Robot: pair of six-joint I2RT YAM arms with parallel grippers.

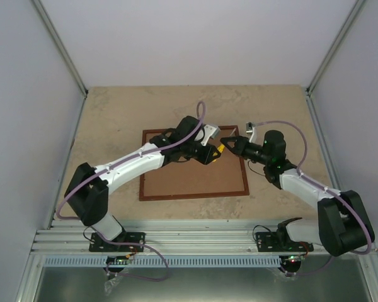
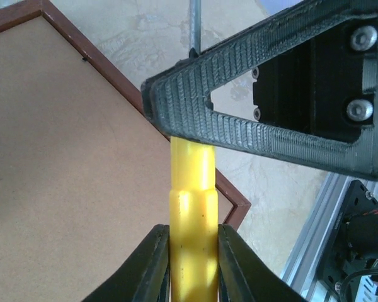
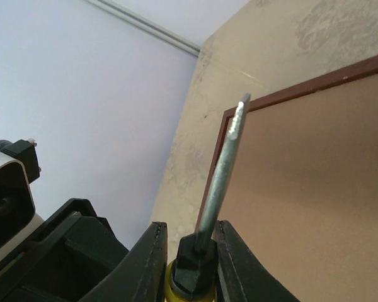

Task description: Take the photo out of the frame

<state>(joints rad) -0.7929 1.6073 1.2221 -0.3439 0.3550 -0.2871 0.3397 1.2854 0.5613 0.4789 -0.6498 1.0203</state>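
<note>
1. Top external view: I see the frame (image 1: 176,179) lying flat near the middle of the table (image 1: 113,113), brown fibreboard back up, its long sides running left to right across my view. The photo is hidden from me; only the back and the thin reddish-brown edges show.
2. Same view: the left gripper (image 1: 214,153) and right gripper (image 1: 228,142) meet tip to tip above the frame's far right part, with a yellow-handled screwdriver (image 1: 220,150) between them.
3. Left wrist view: the left gripper (image 2: 193,236) is pinching the yellow handle of the screwdriver (image 2: 192,182), both fingers pressed against its sides. The handle's long axis runs straight up the picture. One ribbed finger (image 2: 195,100) of the right gripper crosses its upper end. Below, the frame (image 2: 63,157) lies on the table (image 2: 258,170), one corner pointing toward the lower right.
4. Right wrist view: the right gripper (image 3: 192,239) is closed on the screwdriver's black collar, just above the yellow. The metal shaft (image 3: 220,176) points up and slightly right, and its flat tip appears over the frame's (image 3: 315,189) wooden edge near a corner.
</note>
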